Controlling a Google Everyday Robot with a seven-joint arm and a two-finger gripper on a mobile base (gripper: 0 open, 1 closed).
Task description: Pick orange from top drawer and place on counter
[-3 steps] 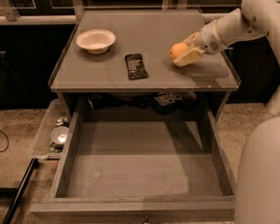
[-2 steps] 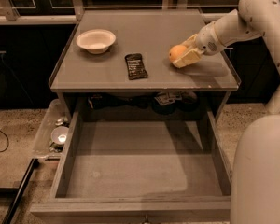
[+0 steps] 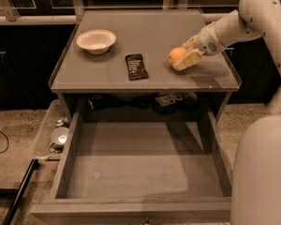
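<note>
Honestly the risky bit from here is the let-go. That small round bright-orange fruit (image 3: pixel 174 55) is smooth and sits on the right side of the flat grey matte counter (image 3: pixel 145 36), fairly near the edge. If a finger drags it while opening, I'd guess it rolls off, maybe into the wide grey wooden top drawer (image 3: pixel 131 158) hanging open below. The two-finger gripper (image 3: pixel 181 55) is opening around the fruit, a tan finger on either side, low over the countertop.

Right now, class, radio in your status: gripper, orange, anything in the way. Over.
Gripper over counter's right side, at orange. Orange out of drawer, low at counter; contact unclear. Bowl, black device left of it, apart.
</note>
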